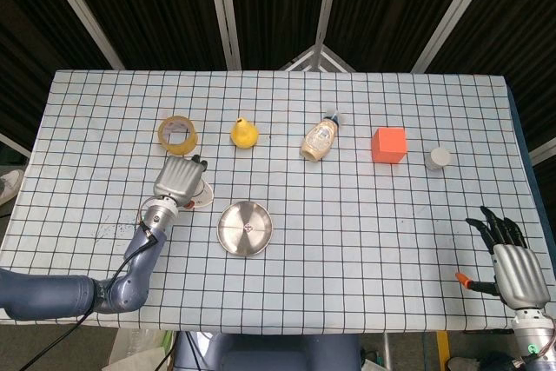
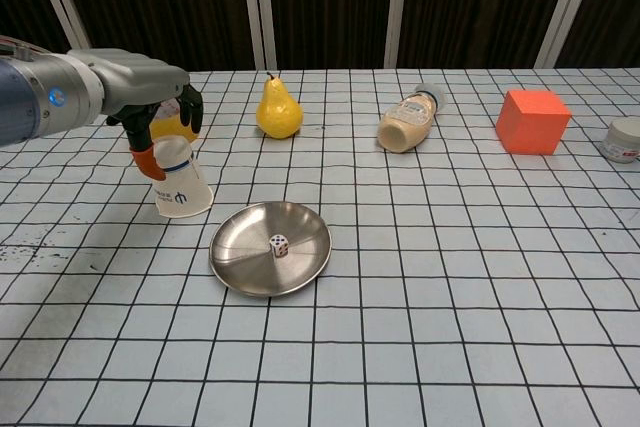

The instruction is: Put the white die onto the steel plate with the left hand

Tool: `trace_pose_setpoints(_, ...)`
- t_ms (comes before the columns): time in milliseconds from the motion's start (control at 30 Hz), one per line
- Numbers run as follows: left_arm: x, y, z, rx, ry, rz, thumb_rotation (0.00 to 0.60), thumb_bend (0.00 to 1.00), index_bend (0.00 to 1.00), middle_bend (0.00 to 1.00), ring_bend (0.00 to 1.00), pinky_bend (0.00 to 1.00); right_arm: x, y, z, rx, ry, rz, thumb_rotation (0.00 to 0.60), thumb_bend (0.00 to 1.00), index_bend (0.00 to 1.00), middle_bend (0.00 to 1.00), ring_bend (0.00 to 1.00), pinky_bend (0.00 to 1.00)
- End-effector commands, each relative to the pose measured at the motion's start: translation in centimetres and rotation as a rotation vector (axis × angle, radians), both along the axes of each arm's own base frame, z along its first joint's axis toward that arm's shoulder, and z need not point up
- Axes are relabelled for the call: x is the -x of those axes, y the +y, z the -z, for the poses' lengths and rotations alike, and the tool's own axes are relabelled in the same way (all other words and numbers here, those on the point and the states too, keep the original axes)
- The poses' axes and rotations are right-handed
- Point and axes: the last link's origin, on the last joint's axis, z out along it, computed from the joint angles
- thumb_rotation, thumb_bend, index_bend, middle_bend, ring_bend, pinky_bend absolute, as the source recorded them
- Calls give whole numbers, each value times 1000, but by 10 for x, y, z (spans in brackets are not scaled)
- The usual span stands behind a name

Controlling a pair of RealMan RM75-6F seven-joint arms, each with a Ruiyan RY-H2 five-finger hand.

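Note:
The white die (image 2: 279,244) lies inside the steel plate (image 2: 245,242), near its middle; in the head view the die (image 1: 249,226) shows as a small speck on the plate (image 1: 234,219). My left hand (image 2: 150,97) hovers to the left of the plate, over the top of an upside-down paper cup (image 2: 178,179). Its thumb and fingers hang down apart and hold nothing. From the head view, the left hand (image 1: 180,180) covers most of the cup (image 1: 203,195). My right hand (image 1: 508,258) rests by the table's near right edge, fingers spread and empty.
Behind the left hand stands a yellow tape roll (image 2: 160,130). Along the back of the table stand a yellow pear (image 2: 279,107), a lying bottle (image 2: 408,123), an orange cube (image 2: 533,121) and a small jar (image 2: 625,139).

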Motion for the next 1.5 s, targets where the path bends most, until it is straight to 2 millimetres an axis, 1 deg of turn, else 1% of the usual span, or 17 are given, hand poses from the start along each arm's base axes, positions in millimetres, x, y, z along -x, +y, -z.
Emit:
trace_pose_setpoints(33,2,1,6,6,9,-7,600,277,293,263,625,709,1,0,-1,1,1,3,600,143,199,33,97,0)
trace_pose_setpoints(200,2,3,7,-3,6,-8,600,279,298,271,625,709,2,0,-1,1,1,6,600,143,199,33,97,0)
trace_pose_setpoints(400,0,4,3,-22,1,-2,600,316,310,308,627,708,1,0,0,-5,3,5,600,143,198,33,97,0)
trace_pose_setpoints(633,2,4,1,-23,4,-6,600,334,350,354,635,709,2,0,1,-7,7,7,600,143,198,33,97,0)
trace_pose_setpoints(1100,8,4,-1,-18,26,-27,600,335,353,359,635,709,3,-1,1,-5,9,13,600,143,198,33,97,0)
trace_pose_setpoints(1267,9,3,0,-16,36,-29,600,385,373,384,638,709,3,0,1,-4,9,16,600,144,199,33,97,0)
trace_pose_setpoints(1500,7,3,2,-17,35,-21,600,400,397,405,638,709,3,0,1,-6,8,17,600,143,199,33,97,0)
